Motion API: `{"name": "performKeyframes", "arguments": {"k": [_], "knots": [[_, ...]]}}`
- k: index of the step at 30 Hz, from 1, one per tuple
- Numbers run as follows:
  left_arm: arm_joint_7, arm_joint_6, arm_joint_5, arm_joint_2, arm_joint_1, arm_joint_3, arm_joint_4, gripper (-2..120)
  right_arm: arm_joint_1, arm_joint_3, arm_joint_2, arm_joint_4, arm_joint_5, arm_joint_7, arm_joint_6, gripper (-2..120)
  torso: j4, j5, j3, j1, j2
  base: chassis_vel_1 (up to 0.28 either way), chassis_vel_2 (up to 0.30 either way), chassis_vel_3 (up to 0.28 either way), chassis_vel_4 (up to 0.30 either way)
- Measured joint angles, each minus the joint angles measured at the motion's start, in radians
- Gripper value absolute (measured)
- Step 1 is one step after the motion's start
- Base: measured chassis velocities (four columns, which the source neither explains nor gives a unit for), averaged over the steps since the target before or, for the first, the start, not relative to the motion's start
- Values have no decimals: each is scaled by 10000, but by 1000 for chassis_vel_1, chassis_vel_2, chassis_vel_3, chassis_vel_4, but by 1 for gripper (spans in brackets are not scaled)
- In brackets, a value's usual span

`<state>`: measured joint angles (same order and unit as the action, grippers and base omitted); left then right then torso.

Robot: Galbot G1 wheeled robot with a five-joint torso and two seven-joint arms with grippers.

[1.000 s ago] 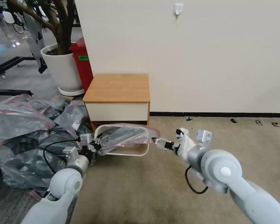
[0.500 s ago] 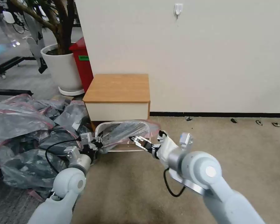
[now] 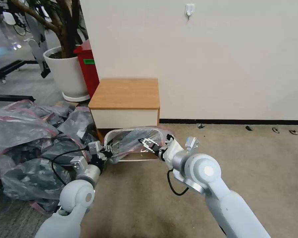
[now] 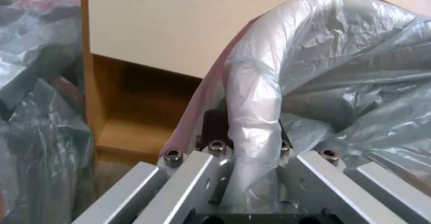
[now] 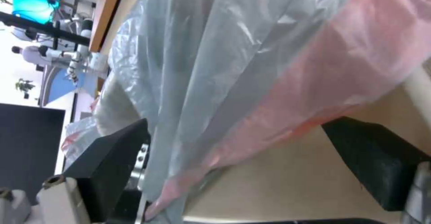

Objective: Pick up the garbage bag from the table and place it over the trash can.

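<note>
The garbage bag [image 3: 132,140], grey and crinkly with a pink rim band, is draped loosely over the cream trash can [image 3: 135,160], which stands on the carpet in front of the table [image 3: 125,92]. My left gripper [image 3: 106,152] is at the can's left side, shut on a bunched fold of the bag [image 4: 314,66]; the left wrist view shows the plastic pinched in the left gripper [image 4: 249,183]. Above the can's middle, my right gripper [image 3: 145,142] is open. In the right wrist view the bag [image 5: 251,66] hangs between its spread fingers [image 5: 112,156].
A large heap of similar grey-pink bags [image 3: 26,138] lies on the floor to the left. A red bin [image 3: 87,66] and a white plant pot [image 3: 64,72] stand behind it. The wall is close behind the table. Open carpet [image 3: 238,148] lies to the right.
My right gripper let go of the bag's right rim and moved left over the can. The stretched bag went slack over the can. The left gripper kept its hold.
</note>
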<state>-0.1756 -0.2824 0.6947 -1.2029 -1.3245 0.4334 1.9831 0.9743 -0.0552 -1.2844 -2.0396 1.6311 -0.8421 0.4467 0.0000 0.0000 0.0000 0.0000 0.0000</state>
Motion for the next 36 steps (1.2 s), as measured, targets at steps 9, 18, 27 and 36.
{"name": "performKeyframes", "arguments": {"k": [9,18,27,36], "knots": [[1,-31,22,-27,-29,-54,42,3,-50,33,-162,88,-152,222,-2,76,-1,-4,0,0,0,0,0,0,0],[-4,-30,9,-17,-38,-49,-5,3,-82,110,-191,124,-313,371,2,41,0,-2,0,0,0,0,0,0,0],[-7,-29,3,-30,-34,-76,-56,3,-39,170,-201,162,-590,571,6,10,0,0,0,0,1,0,0,0,0],[-162,-11,3,-122,69,-123,-216,3,158,296,-102,128,-1183,1106,-140,0,0,0,0,0,0,0,0,0,0]]}}
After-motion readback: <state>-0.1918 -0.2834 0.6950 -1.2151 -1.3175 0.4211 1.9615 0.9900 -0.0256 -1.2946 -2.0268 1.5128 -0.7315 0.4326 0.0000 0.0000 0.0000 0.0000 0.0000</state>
